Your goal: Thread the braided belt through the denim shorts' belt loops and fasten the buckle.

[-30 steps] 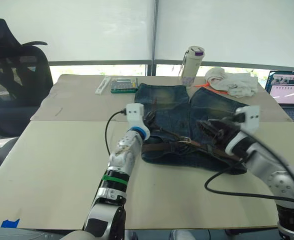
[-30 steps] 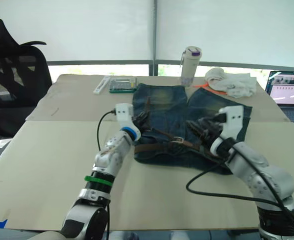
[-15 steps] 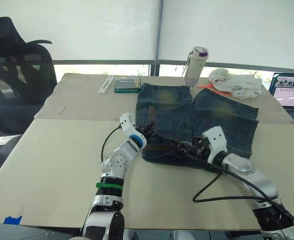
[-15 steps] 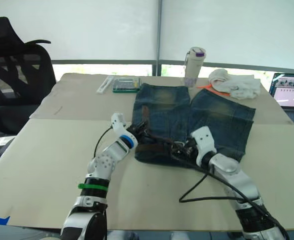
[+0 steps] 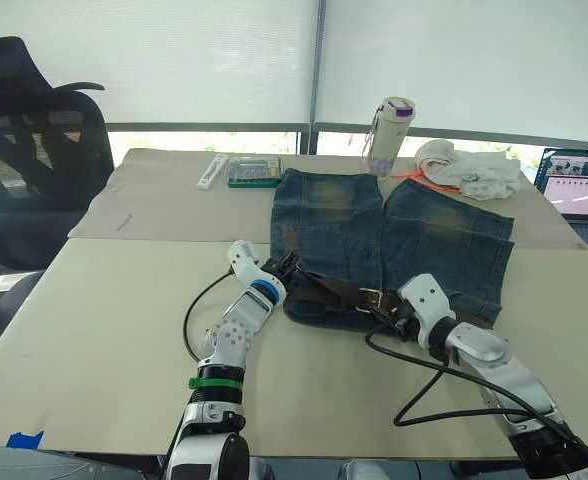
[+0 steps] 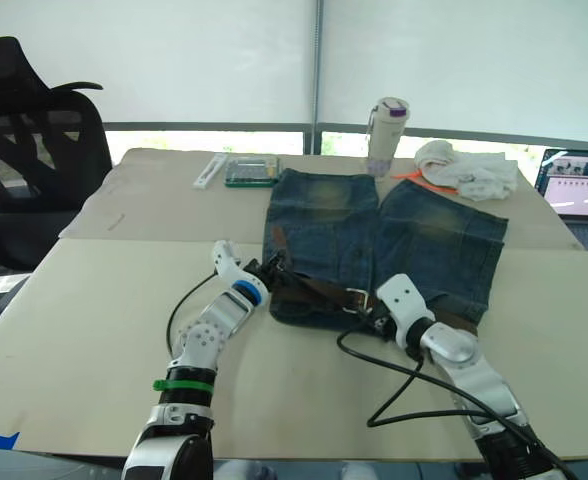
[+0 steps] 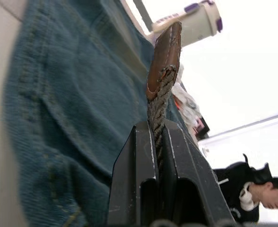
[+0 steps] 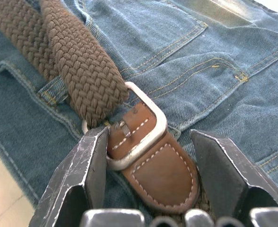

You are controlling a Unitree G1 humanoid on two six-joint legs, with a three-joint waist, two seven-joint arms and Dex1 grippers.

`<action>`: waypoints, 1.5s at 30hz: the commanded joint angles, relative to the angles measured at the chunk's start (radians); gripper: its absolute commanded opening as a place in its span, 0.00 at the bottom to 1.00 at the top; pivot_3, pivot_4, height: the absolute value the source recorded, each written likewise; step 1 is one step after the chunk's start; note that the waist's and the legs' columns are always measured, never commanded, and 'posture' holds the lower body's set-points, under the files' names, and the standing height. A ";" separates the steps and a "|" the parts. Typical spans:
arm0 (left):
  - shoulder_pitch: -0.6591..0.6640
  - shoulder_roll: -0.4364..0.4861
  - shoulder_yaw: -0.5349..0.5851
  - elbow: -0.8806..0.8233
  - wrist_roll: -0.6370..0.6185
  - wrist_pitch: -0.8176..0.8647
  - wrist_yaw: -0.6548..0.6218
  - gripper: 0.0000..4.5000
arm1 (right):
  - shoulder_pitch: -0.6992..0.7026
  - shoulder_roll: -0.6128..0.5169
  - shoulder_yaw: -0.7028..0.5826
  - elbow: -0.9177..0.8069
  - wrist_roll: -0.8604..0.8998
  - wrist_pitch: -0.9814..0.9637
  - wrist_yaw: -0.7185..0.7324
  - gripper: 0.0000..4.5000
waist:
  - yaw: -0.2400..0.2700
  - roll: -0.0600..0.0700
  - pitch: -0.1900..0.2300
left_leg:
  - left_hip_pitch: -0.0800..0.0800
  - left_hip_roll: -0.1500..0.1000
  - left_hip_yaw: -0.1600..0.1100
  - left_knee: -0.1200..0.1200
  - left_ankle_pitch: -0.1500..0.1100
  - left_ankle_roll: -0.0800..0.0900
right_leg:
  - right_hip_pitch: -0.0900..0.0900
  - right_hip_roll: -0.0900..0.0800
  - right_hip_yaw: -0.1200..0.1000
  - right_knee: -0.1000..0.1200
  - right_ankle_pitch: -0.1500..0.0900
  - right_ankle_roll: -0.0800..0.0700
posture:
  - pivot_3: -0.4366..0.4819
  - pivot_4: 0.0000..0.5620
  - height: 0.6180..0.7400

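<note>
The denim shorts (image 5: 429, 230) lie flat on the table with the waistband toward me. The braided belt (image 5: 332, 287) runs along that waistband. My left gripper (image 5: 282, 268) is at the waistband's left end, shut on the belt's end, and the brown leather tip (image 7: 165, 52) sticks out past its fingers (image 7: 181, 156). My right gripper (image 8: 151, 137) is open and low over the waistband, its fingers on either side of the silver buckle (image 8: 159, 118) without touching it. The braided strap (image 8: 77, 71) passes through the buckle frame. A belt loop (image 8: 51, 92) shows beside the strap.
Behind the shorts stand a white bottle (image 5: 387, 120), a white cloth bundle (image 5: 469, 168), a green box (image 5: 252, 170) and a white bar (image 5: 212, 170). A laptop (image 5: 579, 185) is at the far right. An office chair (image 5: 34, 130) is at the left. Black cables (image 5: 424, 385) trail over the table (image 5: 124, 330).
My right gripper came down from above the shorts' right side to the waistband at the buckle. My left gripper pulled the belt end lower and slightly left. The camera also shifted.
</note>
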 commanded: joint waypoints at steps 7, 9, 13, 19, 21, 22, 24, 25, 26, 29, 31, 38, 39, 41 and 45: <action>-0.016 -0.073 0.051 -0.018 -0.057 -0.080 0.062 0.00 | 0.018 -0.003 -0.037 0.039 -0.036 0.030 0.027 0.67 | -0.003 -0.001 0.000 | 0.001 0.000 0.000 -0.001 0.000 0.000 | 0.000 0.000 0.000 0.000 0.000 -0.001 | 0.48 0.27 0.97; -0.012 -0.072 0.037 -0.020 -0.055 -0.072 0.062 0.00 | 0.012 -0.004 -0.050 0.035 -0.029 0.019 0.040 0.67 | -0.003 -0.001 0.000 | 0.001 0.000 0.000 -0.001 0.000 0.000 | 0.000 0.000 0.000 0.000 0.000 -0.001 | 0.48 0.27 0.97; 0.004 -0.073 -0.001 -0.036 -0.043 -0.052 0.054 0.00 | 0.001 -0.030 -0.099 -0.001 0.030 -0.029 0.138 0.67 | -0.001 -0.001 0.000 | 0.000 0.000 0.000 -0.001 0.000 0.000 | 0.000 0.000 0.000 0.000 0.000 -0.001 | 0.48 0.27 0.97; 0.021 -0.080 -0.025 -0.055 -0.041 -0.043 0.054 0.00 | -0.031 -0.104 -0.134 0.026 0.049 -0.090 0.295 0.28 | -0.001 -0.001 0.001 | -0.001 0.000 0.000 -0.001 -0.001 0.001 | -0.001 0.000 0.000 0.000 0.000 -0.001 | 0.48 0.27 0.97; 0.020 -0.079 -0.025 -0.053 -0.039 -0.045 0.051 0.00 | -0.051 -0.104 -0.135 0.056 0.047 -0.108 0.316 0.11 | 0.000 -0.001 0.001 | -0.001 0.000 0.000 -0.001 -0.001 0.002 | -0.001 0.000 0.000 0.000 0.000 -0.001 | 0.48 0.27 0.97; 0.019 -0.079 -0.024 -0.053 -0.038 -0.047 0.051 0.00 | -0.059 -0.101 -0.135 0.065 0.052 -0.113 0.327 0.04 | -0.001 -0.001 0.001 | -0.001 0.000 0.000 -0.001 -0.001 0.002 | -0.001 0.000 0.000 0.000 0.000 -0.001 | 0.48 0.27 0.97; 0.020 -0.079 -0.025 -0.053 -0.037 -0.049 0.050 0.00 | -0.073 -0.094 -0.131 0.077 0.052 -0.120 0.341 0.01 | 0.000 -0.001 0.001 | -0.001 0.000 0.000 -0.001 -0.001 0.001 | -0.001 0.000 0.000 0.000 0.000 -0.001 | 0.48 0.27 0.97; 0.019 -0.078 -0.024 -0.052 -0.037 -0.050 0.050 0.00 | -0.080 -0.089 -0.129 0.082 0.050 -0.121 0.343 0.01 | 0.000 -0.001 0.001 | -0.001 0.000 0.000 -0.001 -0.001 0.001 | -0.001 0.000 0.000 0.000 0.000 -0.001 | 0.48 0.27 0.97; 0.019 -0.078 -0.024 -0.052 -0.037 -0.051 0.049 0.00 | -0.089 -0.082 -0.128 0.088 0.048 -0.120 0.342 0.01 | 0.000 -0.001 0.001 | -0.001 0.000 0.000 -0.001 -0.001 0.001 | -0.001 0.000 0.000 -0.001 0.000 -0.001 | 0.48 0.27 0.97; 0.021 -0.078 -0.025 -0.055 -0.037 -0.052 0.050 0.00 | -0.108 -0.071 -0.115 0.110 0.030 -0.129 0.351 0.01 | 0.000 -0.001 0.001 | -0.001 0.000 0.000 -0.001 0.000 0.001 | -0.002 0.000 0.000 -0.001 0.000 -0.001 | 0.48 0.27 0.97; 0.021 -0.078 -0.026 -0.057 -0.036 -0.053 0.050 0.00 | -0.115 -0.066 -0.105 0.123 0.015 -0.141 0.355 0.01 | 0.000 -0.001 0.001 | -0.001 0.000 0.000 -0.001 0.000 0.000 | -0.002 0.000 0.000 -0.001 0.000 -0.001 | 0.48 0.27 0.97; 0.025 -0.076 -0.029 -0.063 -0.035 -0.051 0.051 0.00 | -0.154 -0.017 -0.063 0.155 -0.020 -0.154 0.358 0.01 | 0.000 -0.001 0.001 | -0.001 0.000 0.000 -0.001 0.001 -0.001 | -0.002 0.000 0.000 0.000 0.000 -0.001 | 0.48 0.27 0.97; 0.024 -0.075 -0.028 -0.062 -0.035 -0.051 0.050 0.00 | -0.158 -0.013 -0.058 0.159 -0.024 -0.156 0.359 0.01 | 0.000 -0.001 0.001 | -0.001 0.000 0.000 -0.001 0.001 -0.001 | -0.002 0.000 0.000 0.000 0.000 -0.001 | 0.48 0.27 0.97; 0.022 -0.073 -0.028 -0.061 -0.034 -0.051 0.049 0.00 | -0.166 0.000 -0.053 0.164 -0.028 -0.159 0.357 0.01 | 0.000 -0.001 0.001 | -0.001 0.000 0.000 -0.001 0.001 -0.001 | -0.002 0.000 0.000 0.000 0.000 -0.001 | 0.48 0.27 0.97; 0.022 -0.072 -0.028 -0.062 -0.033 -0.050 0.051 0.00 | -0.185 0.032 -0.052 0.160 -0.024 -0.152 0.350 0.01 | 0.000 -0.001 0.001 | -0.001 0.000 0.000 -0.001 0.001 -0.002 | -0.002 -0.001 0.000 0.000 0.000 -0.001 | 0.48 0.27 0.97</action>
